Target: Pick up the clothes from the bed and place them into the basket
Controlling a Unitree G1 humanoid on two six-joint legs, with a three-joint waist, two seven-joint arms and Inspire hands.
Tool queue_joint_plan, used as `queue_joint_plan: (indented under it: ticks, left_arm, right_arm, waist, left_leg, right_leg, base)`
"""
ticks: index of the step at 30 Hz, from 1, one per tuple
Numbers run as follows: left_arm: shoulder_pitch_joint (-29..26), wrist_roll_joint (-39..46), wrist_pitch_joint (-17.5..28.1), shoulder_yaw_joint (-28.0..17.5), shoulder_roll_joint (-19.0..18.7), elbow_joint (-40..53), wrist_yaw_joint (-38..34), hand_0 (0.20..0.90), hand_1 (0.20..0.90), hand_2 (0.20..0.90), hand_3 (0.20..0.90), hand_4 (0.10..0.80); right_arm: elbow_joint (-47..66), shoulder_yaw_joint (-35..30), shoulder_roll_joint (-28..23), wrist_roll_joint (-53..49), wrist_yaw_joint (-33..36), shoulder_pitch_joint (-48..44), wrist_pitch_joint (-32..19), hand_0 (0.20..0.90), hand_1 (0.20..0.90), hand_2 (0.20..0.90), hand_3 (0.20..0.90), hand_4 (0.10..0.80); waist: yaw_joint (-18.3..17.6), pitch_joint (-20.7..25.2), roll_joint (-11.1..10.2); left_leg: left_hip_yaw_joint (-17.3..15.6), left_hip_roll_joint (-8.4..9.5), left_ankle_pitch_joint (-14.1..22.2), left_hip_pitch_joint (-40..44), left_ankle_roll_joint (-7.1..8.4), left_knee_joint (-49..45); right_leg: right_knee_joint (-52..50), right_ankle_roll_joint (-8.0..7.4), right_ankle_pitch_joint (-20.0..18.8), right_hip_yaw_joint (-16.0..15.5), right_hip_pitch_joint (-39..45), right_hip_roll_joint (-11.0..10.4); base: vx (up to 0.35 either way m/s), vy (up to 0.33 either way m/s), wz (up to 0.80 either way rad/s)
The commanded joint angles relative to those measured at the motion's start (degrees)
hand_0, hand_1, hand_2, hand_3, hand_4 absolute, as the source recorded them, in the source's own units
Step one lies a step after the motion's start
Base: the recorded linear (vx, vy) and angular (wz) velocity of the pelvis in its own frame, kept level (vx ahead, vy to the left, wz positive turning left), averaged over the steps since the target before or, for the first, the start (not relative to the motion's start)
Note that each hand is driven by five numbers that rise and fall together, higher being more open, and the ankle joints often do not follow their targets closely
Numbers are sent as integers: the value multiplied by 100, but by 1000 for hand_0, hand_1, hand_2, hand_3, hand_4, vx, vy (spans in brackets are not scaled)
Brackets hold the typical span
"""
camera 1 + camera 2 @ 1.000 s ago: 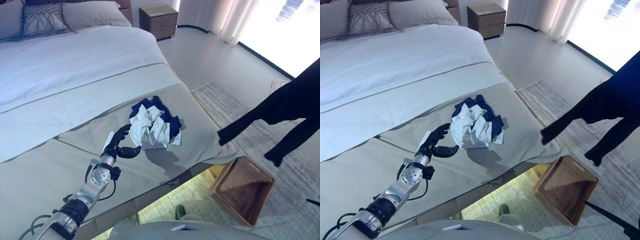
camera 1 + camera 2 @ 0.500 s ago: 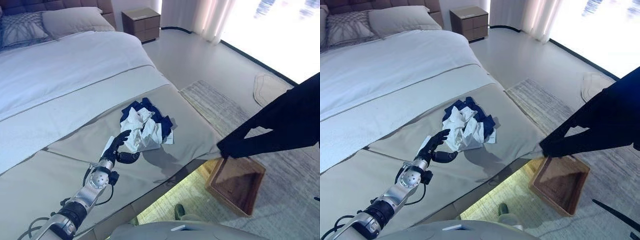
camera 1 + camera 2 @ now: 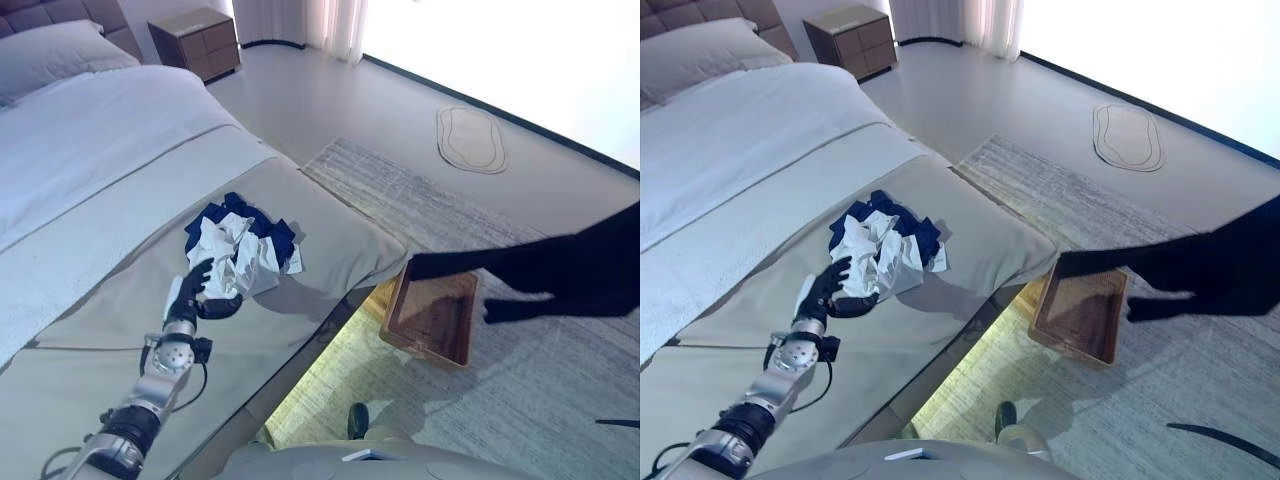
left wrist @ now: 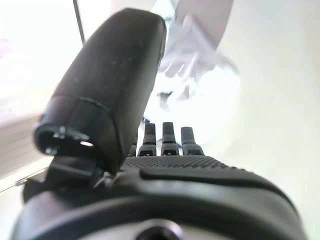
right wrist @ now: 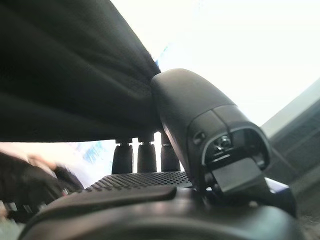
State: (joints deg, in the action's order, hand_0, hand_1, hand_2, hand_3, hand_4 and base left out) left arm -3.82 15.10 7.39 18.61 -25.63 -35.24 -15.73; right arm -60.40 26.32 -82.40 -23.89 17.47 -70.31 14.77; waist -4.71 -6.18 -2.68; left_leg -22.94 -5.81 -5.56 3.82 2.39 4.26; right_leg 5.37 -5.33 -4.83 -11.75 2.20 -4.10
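Observation:
A pile of navy and white clothes (image 3: 240, 245) lies near the foot corner of the bed (image 3: 100, 140). My left hand (image 3: 195, 290) is held just above the bed at the pile's near edge, open, with its fingers against the white cloth; it also shows in the left wrist view (image 4: 165, 175). My right hand (image 5: 150, 195) is shut on a black garment (image 5: 65, 65), pinched between thumb and fingers. That garment (image 3: 560, 270) hangs in from the right, its end over the brown woven basket (image 3: 425, 356) on the floor beside the bed.
A grey rug (image 3: 450, 220) lies under the basket, with a small oval mat (image 3: 470, 138) beyond it. A wooden nightstand (image 3: 195, 40) and a pillow (image 3: 50, 55) are at the head of the bed.
The camera has swung, shifting the whole scene. The black garment has come down lower over the basket. My left hand has closed in on the pile's edge.

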Motion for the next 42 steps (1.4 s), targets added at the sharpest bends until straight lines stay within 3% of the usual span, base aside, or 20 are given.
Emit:
queue_joint_plan:
  ticks: [1,2,9,13,25,34,42]
  left_arm:
    - [-346,19,574,42,-282,427,19,900,900,900,900,800]
    - [-332,10,592,43,-260,476,19,900,900,900,900,800]
    - [-357,-144,408,200,-275,626,48,900,900,900,900,800]
    - [-336,-149,417,254,-284,580,66,900,900,900,900,800]
    - [-350,-250,445,302,-313,587,148,900,900,900,900,800]
    - [-429,-285,526,299,-244,571,146,900,900,900,900,800]
    - [-554,-324,498,320,-53,575,51,900,900,900,900,800]
  right_arm:
    - [887,-322,-264,-36,227,-350,-1190,300,300,300,200,100]
    - [950,-401,-199,-22,246,-245,-1239,300,300,300,200,100]
    - [1506,-1160,192,34,393,724,-1242,300,300,300,200,100]
    - [1602,-1457,360,58,134,1060,-1302,300,300,300,200,100]
    - [2169,-2000,660,488,-42,1892,-883,300,300,300,200,100]
    - [2487,-2492,907,562,-136,2631,-879,300,300,300,200,100]
    - [2277,-2589,1521,951,-547,3190,-809,300,300,300,200,100]
  waist:
    - [119,196,-298]
    - [122,185,-281]
    - [7,149,-105]
    - [-31,141,-5]
    - [-176,51,159]
    - [-284,-63,267]
    - [-294,-134,390]
  left_leg:
    - [1011,214,758,-336,218,-838]
    - [1104,294,823,-305,188,-847]
    - [1037,266,731,67,180,-324]
    - [1002,285,721,125,203,-231]
    - [830,228,638,174,247,9]
    - [707,188,648,160,277,-64]
    - [664,181,670,124,296,-192]
  right_leg:
    - [-252,150,473,227,183,125]
    - [-304,162,488,267,154,126]
    - [-237,162,473,253,168,212]
    - [-164,150,456,248,178,199]
    - [-93,121,419,266,65,228]
    - [-84,145,421,287,43,226]
    - [-89,176,412,290,39,194]
  base:
    - [-80,-47,-5]
    - [-41,-39,-14]
    - [-1,-58,-6]
    - [3,-31,0]
    - [-11,-29,-1]
    - [-67,-11,-6]
    - [-42,8,-4]
